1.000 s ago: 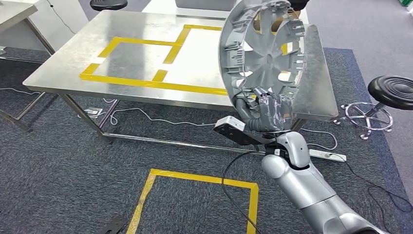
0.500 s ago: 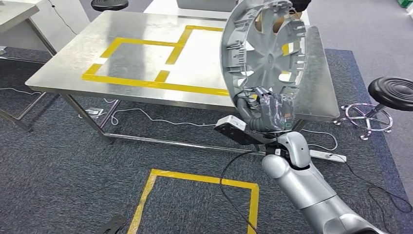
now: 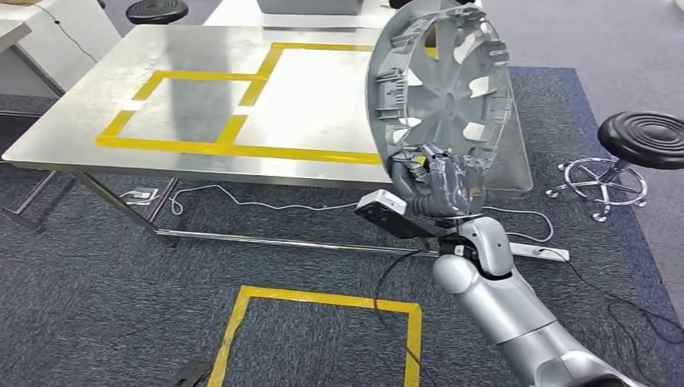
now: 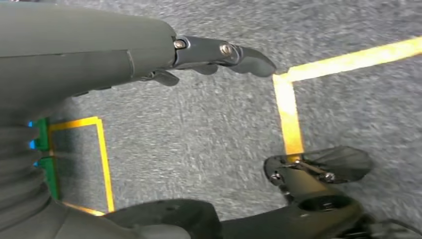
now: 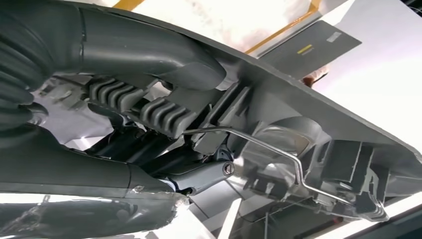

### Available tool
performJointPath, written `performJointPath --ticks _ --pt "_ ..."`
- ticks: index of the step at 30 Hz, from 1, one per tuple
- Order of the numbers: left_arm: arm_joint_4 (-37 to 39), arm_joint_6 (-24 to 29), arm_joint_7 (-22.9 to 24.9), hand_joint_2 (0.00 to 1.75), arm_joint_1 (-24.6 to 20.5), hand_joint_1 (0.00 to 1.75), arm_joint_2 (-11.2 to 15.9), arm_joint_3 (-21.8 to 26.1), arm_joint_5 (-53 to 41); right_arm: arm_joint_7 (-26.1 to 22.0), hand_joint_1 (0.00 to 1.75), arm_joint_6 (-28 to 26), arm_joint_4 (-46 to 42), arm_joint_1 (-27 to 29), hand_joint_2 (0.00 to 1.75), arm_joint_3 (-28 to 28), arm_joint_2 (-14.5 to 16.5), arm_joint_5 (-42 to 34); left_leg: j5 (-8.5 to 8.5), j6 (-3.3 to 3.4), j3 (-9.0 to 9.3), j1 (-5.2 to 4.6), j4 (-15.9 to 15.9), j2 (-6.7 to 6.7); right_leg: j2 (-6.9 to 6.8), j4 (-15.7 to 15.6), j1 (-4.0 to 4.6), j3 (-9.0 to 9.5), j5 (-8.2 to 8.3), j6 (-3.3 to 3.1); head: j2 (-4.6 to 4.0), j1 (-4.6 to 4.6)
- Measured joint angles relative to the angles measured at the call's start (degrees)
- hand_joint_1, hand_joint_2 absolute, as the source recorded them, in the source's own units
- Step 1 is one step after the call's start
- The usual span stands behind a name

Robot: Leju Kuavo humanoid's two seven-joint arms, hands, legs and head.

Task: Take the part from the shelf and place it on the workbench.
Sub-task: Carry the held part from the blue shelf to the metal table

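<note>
- The right hand (image 3: 442, 187) is gripping the lower rim of the grey wheel cover (image 3: 440, 85), its fingers (image 5: 149, 112) curling around the rim.
- The wheel cover is standing upright in the air, in front of the steel worktop (image 3: 323, 105) marked with yellow tape.
- The left hand (image 4: 149, 55) is hanging over the carpet, fingers (image 4: 234, 54) extended and holding nothing.

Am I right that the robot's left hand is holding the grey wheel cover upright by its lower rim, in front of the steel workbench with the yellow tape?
Not quite: it is the right hand that grips the wheel cover by its lower rim, as the head view shows. The left hand holds nothing. The rest stands: the cover is upright in front of the taped workbench.
</note>
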Motion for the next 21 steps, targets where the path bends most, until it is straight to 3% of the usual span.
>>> performJointPath --ticks 2,3,4,5,7,8,10,13,15,17,18,19,20,21 --pt "0.0 0.0 0.0 1.75 0.2 0.0 -0.1 0.0 0.0 0.0 1.75 0.0 0.0 0.1 1.75 0.0 0.0 0.0 -1.72 0.08 -5.22 -0.15 7.5 -0.01 0.2 0.0 0.25 0.75 -0.73 -0.49 0.0 -0.11" --pt "0.0 0.0 0.0 1.75 0.3 0.0 -0.1 0.0 0.0 0.0 1.75 0.0 0.0 0.2 1.75 0.0 0.0 0.0 -1.46 0.2 -7.24 -0.22 9.7 -0.01 0.39 0.0 0.36 1.22 -1.15 -0.59 0.0 -0.13" --pt "0.0 0.0 0.0 1.75 0.4 0.0 -0.1 0.0 0.0 0.0 1.75 0.0 0.0 0.2 1.75 0.0 0.0 0.0 -0.08 0.4 -8.24 -0.33 9.9 -0.02 0.6 0.0 0.44 1.8 -1.6 -0.62 -0.01 -0.13" --pt "0.0 0.0 0.0 1.75 0.5 0.0 -0.1 0.0 0.0 0.0 1.75 0.0 0.0 0.3 1.75 0.0 0.0 0.0 2.35 0.69 -8.13 -0.5 7.9 -0.03 0.79 0.0 0.46 2.47 -2.09 -0.57 -0.01 -0.13" --pt "0.0 0.1 0.0 1.75 0.5 0.0 0.0 0.0 0.0 0.0 1.75 0.0 0.1 0.3 1.75 0.1 0.0 0.0 7.47 1.41 -5.89 -0.98 0.9 -0.12 1.03 -0.1 0.48 3.74 -3.15 -0.22 -0.01 -0.22" --pt "0.0 0.1 0.0 1.75 0.5 0.0 0.0 0.0 0.0 0.0 1.75 0.0 0.1 0.3 1.75 0.1 0.0 0.0 8.54 1.7 -4.57 -1.18 -2.4 -0.15 1.17 -0.1 0.54 4.17 -3.65 0.09 -0.01 -0.3" --pt "0.0 0.1 0.0 1.75 0.5 0.0 0.0 0.0 0.0 0.0 1.75 0.0 0.1 0.3 1.75 0.0 0.0 0.0 8.0 2.11 -3.02 -1.37 -5.5 -0.19 1.33 -0.5 0.69 4.8 -4.13 0.79 -0.01 -0.4" --pt "0.0 0.1 0.0 1.75 0.4 0.0 0.0 0.0 0.0 0.0 1.75 -0.1 0.0 0.2 1.75 0.0 0.0 0.0 6.71 2.98 -1.52 -1.21 -6.6 -0.19 0.88 0.2 0.71 5.13 -4.16 1.63 -0.01 -0.42" --pt "0.0 0.1 0.0 1.75 0.5 0.0 0.0 0.0 0.0 -0.1 1.75 -0.1 0.0 0.3 1.75 0.0 0.0 0.0 5.9 3.47 -0.3 -1.15 -6.8 -0.28 0.31 5.5 0.83 2.08 -4.92 1.66 -0.01 -0.27" --pt "0.0 0.1 0.0 1.75 0.5 0.0 0.0 0.0 0.0 -0.1 1.75 -0.1 0.1 0.5 1.75 0.1 0.0 0.0 4.82 3.7 0.82 -1.21 -6.9 -0.33 0.18 12.6 0.98 -3.1 -6.94 1.52 -0.01 -0.2" --pt "0.0 0.1 0.0 1.75 0.6 0.0 0.0 0.0 0.0 -0.1 1.75 -0.1 0.1 0.7 1.75 0.1 0.0 0.0 4.19 3.72 1.57 -1.22 -6.9 -0.34 0.16 14.6 0.99 -5.28 -7.95 1.59 -0.01 -0.21" --pt "0.0 0.1 0.0 1.75 0.7 0.0 0.0 0.0 0.0 -0.1 1.75 -0.1 0.1 0.8 1.75 0.1 0.0 0.0 3.45 3.68 2.51 -1.21 -6.9 -0.35 0.1 14.9 0.96 -6.66 -8.31 1.74 -0.01 -0.2" --pt "0.0 0.1 0.0 1.75 0.8 0.0 0.0 0.0 0.0 -0.1 1.75 -0.1 0.1 0.9 1.75 0.1 0.0 0.0 2.64 3.58 3.62 -1.18 -6.9 -0.36 -0.02 13.3 0.89 -7.15 -7.59 1.93 -0.01 -0.19" --pt "0.0 0.1 0.0 1.75 0.9 0.0 -0.1 0.0 0.0 -0.1 1.75 -0.1 0.2 1.0 1.75 0.1 0.0 0.0 1.76 3.43 4.85 -1.14 -6.9 -0.37 -0.22 10.3 0.76 -6.84 -5.49 2.14 -0.01 -0.18"
